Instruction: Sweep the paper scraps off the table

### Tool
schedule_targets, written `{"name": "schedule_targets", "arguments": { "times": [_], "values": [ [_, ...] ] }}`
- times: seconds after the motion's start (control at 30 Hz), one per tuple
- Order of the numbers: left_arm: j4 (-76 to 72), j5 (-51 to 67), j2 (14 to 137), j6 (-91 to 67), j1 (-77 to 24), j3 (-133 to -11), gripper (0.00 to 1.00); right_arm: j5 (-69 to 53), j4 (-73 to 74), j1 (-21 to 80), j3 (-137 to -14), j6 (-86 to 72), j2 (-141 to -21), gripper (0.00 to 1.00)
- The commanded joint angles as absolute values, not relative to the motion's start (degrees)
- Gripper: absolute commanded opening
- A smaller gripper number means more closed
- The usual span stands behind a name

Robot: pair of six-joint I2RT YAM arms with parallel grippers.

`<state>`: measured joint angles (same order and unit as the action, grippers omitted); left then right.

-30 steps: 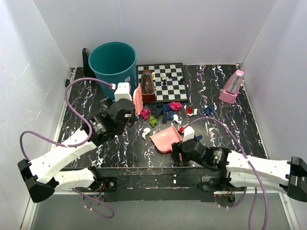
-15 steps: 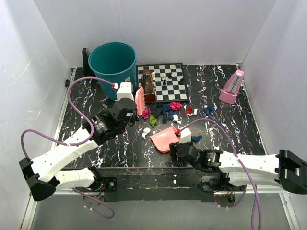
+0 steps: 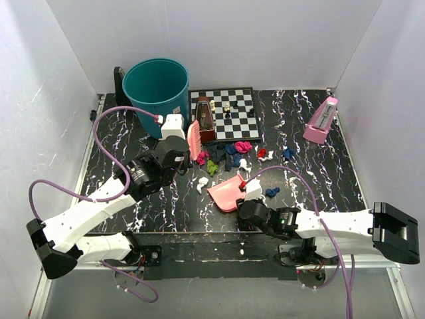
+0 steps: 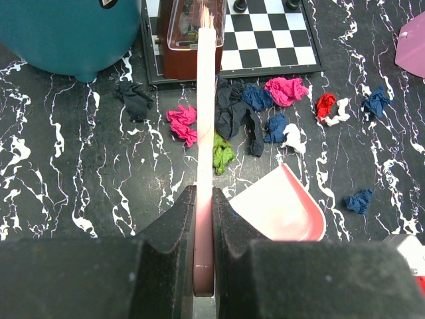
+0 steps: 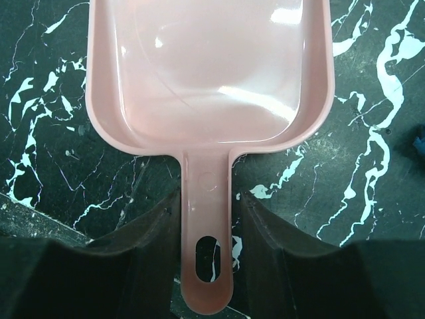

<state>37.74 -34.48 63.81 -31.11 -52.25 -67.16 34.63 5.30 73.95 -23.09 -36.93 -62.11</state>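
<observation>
Paper scraps (image 3: 229, 154) in magenta, dark blue, red, green and white lie scattered on the black veined table (image 3: 319, 173), just before the chessboard. In the left wrist view I see magenta paper scraps (image 4: 285, 90) and a green one (image 4: 222, 154). My left gripper (image 3: 180, 158) (image 4: 204, 199) is shut on a pink brush (image 3: 194, 138) (image 4: 206, 100), held upright left of the scraps. A pink dustpan (image 3: 229, 191) (image 5: 209, 73) lies flat near the front. My right gripper (image 3: 247, 205) (image 5: 207, 206) straddles its handle, the left jaw touching, a small gap at the right jaw.
A teal bucket (image 3: 157, 85) stands at the back left. Beside it lies a chessboard (image 3: 229, 113) with a few pieces and a brown metronome (image 3: 204, 118). A pink metronome (image 3: 321, 121) stands at the back right. White walls enclose three sides.
My right arm has lowered onto the dustpan handle, and its jaws have narrowed around it. The left gripper with the brush has stayed in place.
</observation>
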Motion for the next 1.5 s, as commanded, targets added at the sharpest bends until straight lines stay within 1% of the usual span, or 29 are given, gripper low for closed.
{"name": "schedule_targets", "arguments": {
  "times": [0.0,0.1,0.17,0.3,0.33,0.4,0.53,0.6,0.77,0.9,1.0,1.13,1.23,1.37,1.47],
  "values": [
    [37.09,-35.24,62.49,-31.38,-52.38,-68.12,0.0,36.47,2.72,74.35,-23.29,-37.79,-62.31,0.44],
    [37.09,-35.33,62.58,-31.55,-52.29,-68.03,0.0,36.3,3.07,74.36,-23.38,-37.97,-62.23,0.32],
    [37.09,-35.42,62.75,-31.55,-52.38,-67.94,0.0,36.04,4.04,74.36,-23.9,-38.14,-61.96,0.27],
    [37.09,-35.59,63.02,-31.38,-52.3,-68.03,0.0,33.24,8.16,74.79,-26.19,-37.71,-60.12,0.25],
    [37.09,-35.77,63.1,-31.38,-52.38,-67.94,0.0,32.18,9.91,74.71,-26.89,-37.44,-59.68,0.23],
    [37.09,-36.03,63.19,-31.29,-52.29,-68.03,0.0,32.34,15.0,74.71,-29.17,-38.75,-58.8,0.21],
    [37.09,-37.7,63.72,-30.59,-52.29,-68.64,0.0,32.78,23.62,74.71,-32.25,-39.9,-54.86,0.2],
    [37.18,-38.23,64.25,-30.15,-52.29,-69.26,0.0,33.22,27.5,74.71,-33.83,-40.25,-51.52,0.11],
    [36.22,-37.09,65.3,-31.38,-52.29,-69.52,0.0,38.57,33.12,74.71,-38.57,-40.34,-44.66,0.02],
    [34.81,-35.42,67.05,-31.99,-52.29,-69.35,0.0,47.09,38.84,74.1,-44.72,-42.19,-44.21,0.01],
    [34.54,-35.25,68.64,-32.43,-52.29,-70.05,0.0,47.21,39.99,69.19,-49.99,-37.2,-47.18,0.01],
    [32.88,-35.77,69.96,-34.45,-52.29,-69.53,0.0,44.4,41.93,54.8,-56.68,-32.62,-52.64,0.01],
    [28.4,-32.1,70.31,-33.31,-52.3,-68.3,0.0,38.77,38.51,46.08,-58.71,-27.61,-53.7,0.01],
    [21.98,-26.29,71.71,-31.55,-52.29,-67.24,0.0,36.74,35.6,39.04,-60.29,-25.14,-53.7,0.01],
    [20.48,-23.83,74.96,-31.82,-52.29,-69.07,0.0,36.47,34.81,36.39,-59.86,-24.79,-53.35,0.01]
  ]
}}
